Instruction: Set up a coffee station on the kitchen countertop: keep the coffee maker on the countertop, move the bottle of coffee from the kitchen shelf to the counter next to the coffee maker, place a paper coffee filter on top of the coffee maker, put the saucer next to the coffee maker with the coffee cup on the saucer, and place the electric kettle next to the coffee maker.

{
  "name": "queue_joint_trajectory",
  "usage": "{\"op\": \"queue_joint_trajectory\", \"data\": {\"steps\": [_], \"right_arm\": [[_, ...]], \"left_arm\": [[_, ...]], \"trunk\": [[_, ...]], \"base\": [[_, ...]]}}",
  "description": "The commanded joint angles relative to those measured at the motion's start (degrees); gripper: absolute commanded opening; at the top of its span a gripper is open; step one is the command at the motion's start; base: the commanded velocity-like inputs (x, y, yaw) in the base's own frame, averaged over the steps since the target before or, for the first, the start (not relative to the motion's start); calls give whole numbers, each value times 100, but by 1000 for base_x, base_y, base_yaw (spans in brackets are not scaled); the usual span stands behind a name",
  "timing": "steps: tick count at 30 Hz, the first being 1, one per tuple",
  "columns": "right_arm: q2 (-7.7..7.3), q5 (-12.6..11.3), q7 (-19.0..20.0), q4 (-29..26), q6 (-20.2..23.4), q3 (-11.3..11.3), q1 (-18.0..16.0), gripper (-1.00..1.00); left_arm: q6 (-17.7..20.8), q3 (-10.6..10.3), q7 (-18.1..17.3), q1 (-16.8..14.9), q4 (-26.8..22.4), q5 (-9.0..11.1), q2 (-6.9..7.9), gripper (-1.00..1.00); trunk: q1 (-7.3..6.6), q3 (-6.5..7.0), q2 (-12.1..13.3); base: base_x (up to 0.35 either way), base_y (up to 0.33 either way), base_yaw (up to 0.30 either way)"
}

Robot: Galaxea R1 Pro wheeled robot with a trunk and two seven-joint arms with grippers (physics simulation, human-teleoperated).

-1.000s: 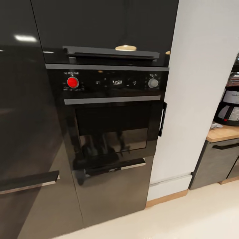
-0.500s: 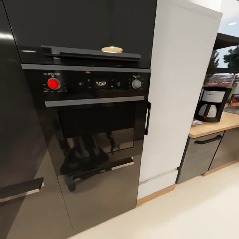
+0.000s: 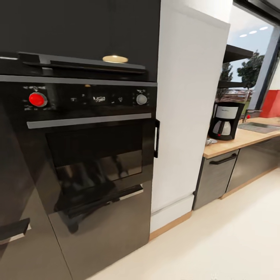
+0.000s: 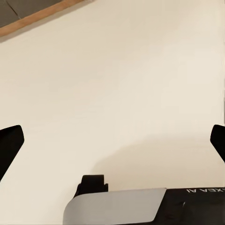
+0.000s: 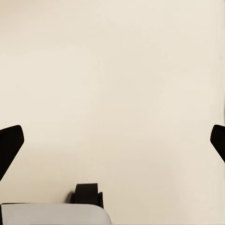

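From my head camera, a black built-in oven (image 3: pixel 89 128) takes up the left half of the kitchen, with a red knob (image 3: pixel 37 99) and a grey knob (image 3: pixel 141 99) either side of a small display whose characters are too blurred for me to read. To its right stands a white panel (image 3: pixel 186 112), and beyond that a wooden surface (image 3: pixel 237 140) carries the coffee maker (image 3: pixel 225 121), upright near the surface's near end. The plate on the coffee maker's front bears a line of writing I cannot make out. A small pale item (image 3: pixel 210 141) lies just beside its base; what it is, I cannot tell. Farther along the surface a sink (image 3: pixel 259 127) is set in, with a red backsplash (image 3: pixel 271 103) behind it. A dark shelf (image 3: pixel 236 52) hangs above the coffee maker.

The wrist cameras give me what the head camera does not: my own jaws. The left gripper (image 4: pixel 112 140) points down at cream floor (image 4: pixel 117 70), its jaws spread wide with nothing between them, and a strip of wooden skirting (image 4: pixel 42 16) lies well ahead of the fingertips. Mirrored lettering reading "XEA AI" shows on the robot's body below the left jaws. The right gripper (image 5: pixel 112 140) is likewise aimed at bare floor (image 5: pixel 112 61), jaws spread wide and holding nothing.
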Motion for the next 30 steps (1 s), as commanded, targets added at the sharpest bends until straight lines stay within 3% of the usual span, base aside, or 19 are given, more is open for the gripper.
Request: {"op": "queue_joint_trajectory", "data": {"steps": [1,24,30], "right_arm": [[0,-3,-1,6,-19,-1,-4,100],[0,-3,-1,6,-23,-1,-4,100],[0,-3,-8,6,-27,-1,-4,100]], "left_arm": [[-8,2,-2,3,-9,-3,0,100],[-10,0,0,3,-10,-3,0,100],[-8,-12,5,3,-9,-3,0,100]], "trunk": [[0,-2,-3],[0,68,-3],[0,75,-3]], "base": [[0,0,-236],[1,0,-236],[165,-66,-91]]}}
